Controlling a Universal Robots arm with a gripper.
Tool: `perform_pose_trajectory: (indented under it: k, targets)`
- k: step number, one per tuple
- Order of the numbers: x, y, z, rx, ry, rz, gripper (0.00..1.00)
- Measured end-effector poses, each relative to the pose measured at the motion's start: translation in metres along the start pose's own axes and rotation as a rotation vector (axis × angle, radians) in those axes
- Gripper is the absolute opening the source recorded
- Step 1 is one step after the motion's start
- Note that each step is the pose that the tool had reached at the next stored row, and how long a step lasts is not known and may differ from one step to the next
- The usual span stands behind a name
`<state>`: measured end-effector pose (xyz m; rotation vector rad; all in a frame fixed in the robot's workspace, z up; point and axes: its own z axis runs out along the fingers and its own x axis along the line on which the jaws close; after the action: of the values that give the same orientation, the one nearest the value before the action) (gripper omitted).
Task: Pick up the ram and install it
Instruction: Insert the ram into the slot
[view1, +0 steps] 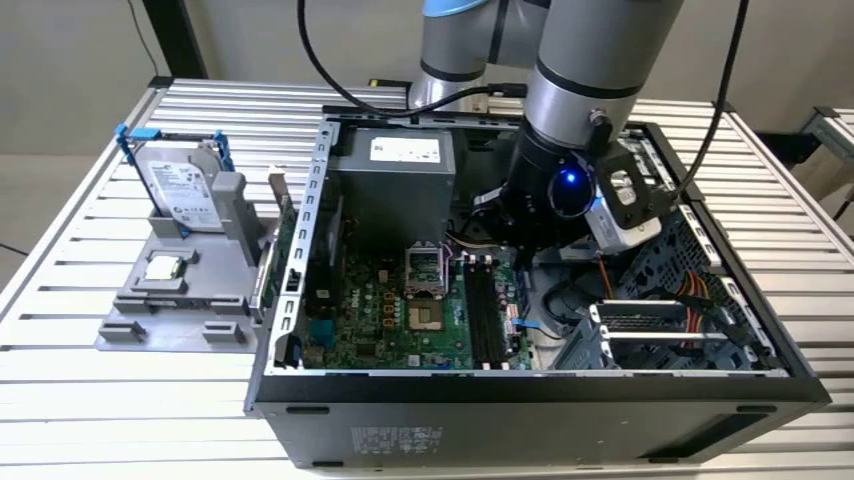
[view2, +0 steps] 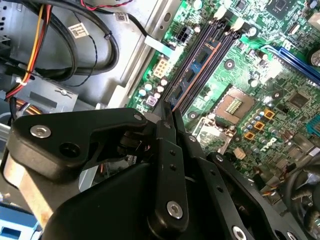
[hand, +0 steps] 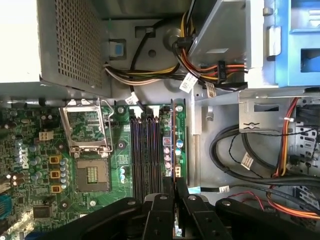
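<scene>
Gripping the ram (hand: 173, 150) edge-on, our hand (hand: 175, 200) is closed on it above the memory slots (hand: 147, 150) inside the computer case (view1: 287, 300). We judge a slight tilt or offset could jam it against the slot latches. It extends toward 12 o'clock from the fingertips in the first wrist view.
</scene>
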<state>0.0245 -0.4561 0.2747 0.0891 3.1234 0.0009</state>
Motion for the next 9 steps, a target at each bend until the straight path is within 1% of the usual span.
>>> perform_pose_trajectory:
  k: [9]
  targets:
    - [-0.0001, -0.0037, 0.0090, 0.0001, 0.0001, -0.006, 0.00]
